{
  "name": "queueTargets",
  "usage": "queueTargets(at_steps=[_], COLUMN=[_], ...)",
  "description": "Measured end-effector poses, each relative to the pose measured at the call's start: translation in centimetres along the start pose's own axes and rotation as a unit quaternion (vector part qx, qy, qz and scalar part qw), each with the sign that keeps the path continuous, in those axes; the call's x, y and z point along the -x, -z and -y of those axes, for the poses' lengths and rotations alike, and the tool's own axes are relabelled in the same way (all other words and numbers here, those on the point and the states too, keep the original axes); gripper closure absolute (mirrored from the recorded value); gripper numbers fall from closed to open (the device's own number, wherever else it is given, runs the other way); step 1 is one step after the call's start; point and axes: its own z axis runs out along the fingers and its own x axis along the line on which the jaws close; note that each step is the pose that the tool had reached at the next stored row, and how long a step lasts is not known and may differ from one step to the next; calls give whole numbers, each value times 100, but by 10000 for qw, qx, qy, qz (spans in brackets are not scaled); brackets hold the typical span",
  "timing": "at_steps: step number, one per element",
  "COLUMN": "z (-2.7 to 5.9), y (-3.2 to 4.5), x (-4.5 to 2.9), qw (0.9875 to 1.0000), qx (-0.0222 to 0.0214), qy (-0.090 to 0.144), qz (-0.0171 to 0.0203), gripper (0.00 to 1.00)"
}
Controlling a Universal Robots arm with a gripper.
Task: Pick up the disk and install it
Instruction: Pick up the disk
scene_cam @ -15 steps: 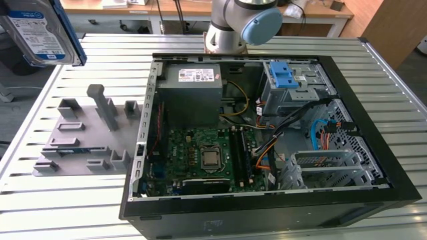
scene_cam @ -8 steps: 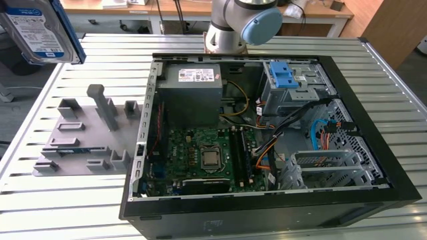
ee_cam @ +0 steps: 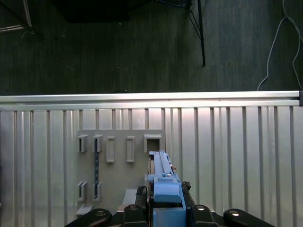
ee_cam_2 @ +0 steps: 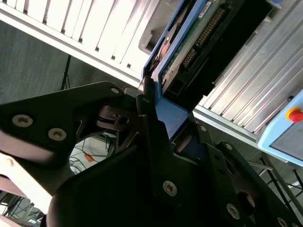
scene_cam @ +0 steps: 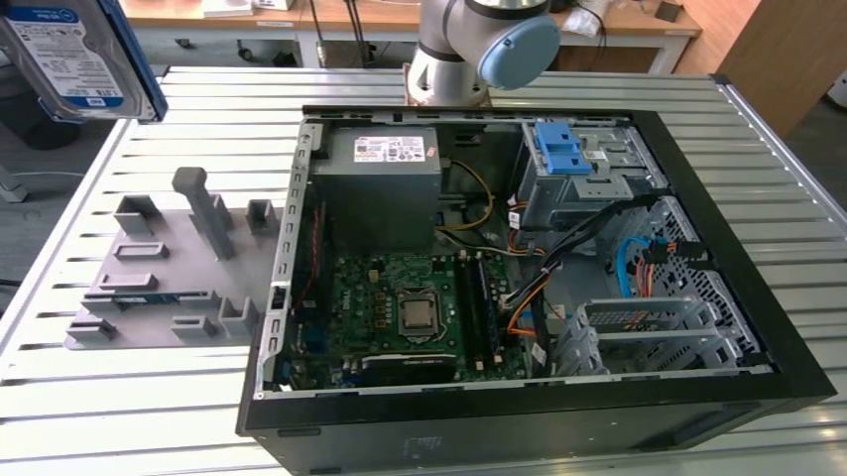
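The disk [scene_cam: 73, 55] hangs in the air at the far upper left of the exterior view, a silver drive with a blue-and-white label inside a blue bracket. In both wrist views my gripper [ee_cam: 165, 210] [ee_cam_2: 163, 120] is shut on the bracket's end. The disk [ee_cam: 162, 172] stands edge-on above the grey holder plate [ee_cam: 120, 175], and its green circuit-board side [ee_cam_2: 196, 40] faces the second wrist camera. The open computer case [scene_cam: 285, 297] lies on the slatted table to the exterior view's right of the disk.
The grey holder plate [scene_cam: 173, 268] with upright slots sits beside the case. Inside the case are a grey power-supply box [scene_cam: 384, 183], a motherboard [scene_cam: 411, 307], loose cables [scene_cam: 582, 248], and a drive bay with a light-blue latch [scene_cam: 562, 149]. The arm's base [scene_cam: 477, 45] stands behind.
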Motion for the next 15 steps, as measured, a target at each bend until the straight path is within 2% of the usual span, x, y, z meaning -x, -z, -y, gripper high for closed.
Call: queueTargets(at_steps=[15], z=[-1], y=[136], x=[3], qw=[10000], qx=[0], qy=[0], qz=[0], gripper=[64])
